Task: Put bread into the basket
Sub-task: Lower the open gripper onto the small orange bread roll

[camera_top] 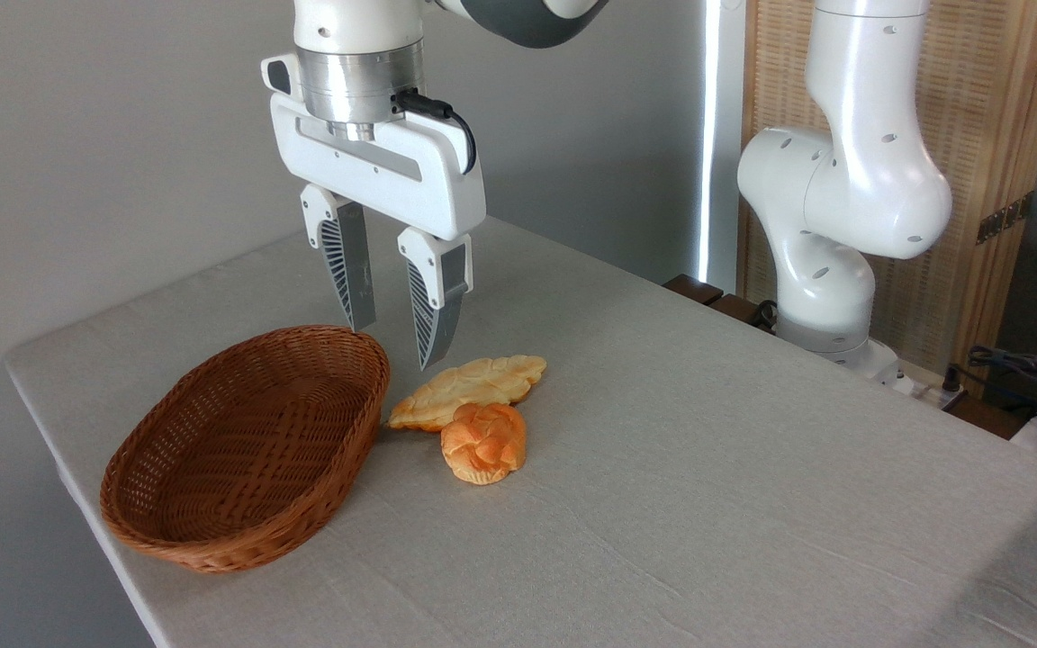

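A: Where does the single fixed camera stand?

B: Off the table's near edge, raised, looking down at a slant across the top toward the grey wall behind.

A: How near is it?

B: Close. The basket and bread lie at lower centre-left; the gripper hangs at upper centre, its arm cut by the top edge. The arm's base stands at right, by the far edge.

A: Any shared field?

B: None; there is one view only.
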Robot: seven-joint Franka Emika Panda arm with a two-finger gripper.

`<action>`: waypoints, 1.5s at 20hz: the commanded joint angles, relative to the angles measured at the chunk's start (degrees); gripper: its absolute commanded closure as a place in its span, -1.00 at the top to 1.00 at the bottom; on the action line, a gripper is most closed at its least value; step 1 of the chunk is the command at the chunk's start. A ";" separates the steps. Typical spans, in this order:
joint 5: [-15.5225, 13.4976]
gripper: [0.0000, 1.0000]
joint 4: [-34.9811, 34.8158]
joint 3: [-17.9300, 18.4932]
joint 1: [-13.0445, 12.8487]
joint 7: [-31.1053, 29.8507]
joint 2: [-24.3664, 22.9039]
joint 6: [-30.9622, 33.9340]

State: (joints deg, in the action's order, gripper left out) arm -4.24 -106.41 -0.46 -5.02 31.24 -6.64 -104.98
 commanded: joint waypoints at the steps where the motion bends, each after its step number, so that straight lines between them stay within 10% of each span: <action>1: -0.86 1.00 2.59 0.11 0.28 0.49 0.22 1.71; 20: -0.16 1.00 1.29 -1.12 0.01 1.10 1.81 3.29; 30: 0.02 1.00 -16.53 -0.51 -0.16 11.20 -0.56 -9.70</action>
State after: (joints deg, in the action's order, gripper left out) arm -4.22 -115.77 -1.76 -5.10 38.35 -5.57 -108.78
